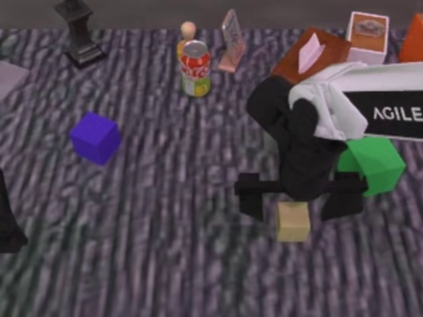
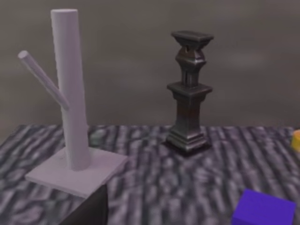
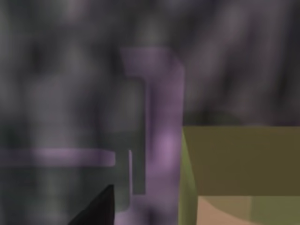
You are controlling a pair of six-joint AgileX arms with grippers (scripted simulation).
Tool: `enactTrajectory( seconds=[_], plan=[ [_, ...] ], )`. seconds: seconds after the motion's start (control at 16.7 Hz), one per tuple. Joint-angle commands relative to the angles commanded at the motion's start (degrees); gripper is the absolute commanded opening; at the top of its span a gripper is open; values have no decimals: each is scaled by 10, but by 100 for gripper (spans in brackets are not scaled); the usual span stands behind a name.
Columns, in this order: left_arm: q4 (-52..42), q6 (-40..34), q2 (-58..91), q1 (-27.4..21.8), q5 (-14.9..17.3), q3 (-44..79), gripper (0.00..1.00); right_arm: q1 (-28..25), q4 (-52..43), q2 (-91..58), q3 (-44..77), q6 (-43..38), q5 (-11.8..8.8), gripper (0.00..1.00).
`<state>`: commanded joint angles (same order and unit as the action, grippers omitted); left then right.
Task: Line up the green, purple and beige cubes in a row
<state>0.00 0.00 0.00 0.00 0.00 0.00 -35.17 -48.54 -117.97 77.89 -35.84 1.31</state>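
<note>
We judge the step in hand to be the handling of the beige cube (image 1: 293,221), whether a pick-up or a fresh placement we cannot say. Our right gripper (image 1: 297,193) hangs low over the right half of the tabletop. Its dark fingers stand spread wide, and the beige cube sits just toward the near edge from that span, not pinched. In the right wrist view the beige cube fills the lower right of the frame close to the camera, with one finger (image 3: 101,208) off to its side and clear of it.

The green cube (image 1: 374,164) lies just beside, partly under the arm. The purple cube (image 1: 96,137) sits well apart, toward the left edge. It needs bringing across to complete the row.

Our left gripper is parked at the left edge; we cannot tell its jaws.
</note>
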Motion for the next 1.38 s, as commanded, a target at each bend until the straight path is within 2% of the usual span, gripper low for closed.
enactTrajectory(
  seconds=[0.24, 0.72, 1.08, 1.38],
  plan=[
    [0, 0, 0, 0, 0, 0, 100, 0, -10, 3, 8, 0, 0, 100],
    [0, 0, 0, 0, 0, 0, 100, -6, -143, 54, 89, -1, 0, 100],
    [-12, 3, 17, -3, 1, 17, 100, -6, -131, 68, 73, 6, -1, 100],
    [-108, 24, 167, -16, 2, 165, 100, -14, -55, 199, -35, 51, -6, 100]
  ],
)
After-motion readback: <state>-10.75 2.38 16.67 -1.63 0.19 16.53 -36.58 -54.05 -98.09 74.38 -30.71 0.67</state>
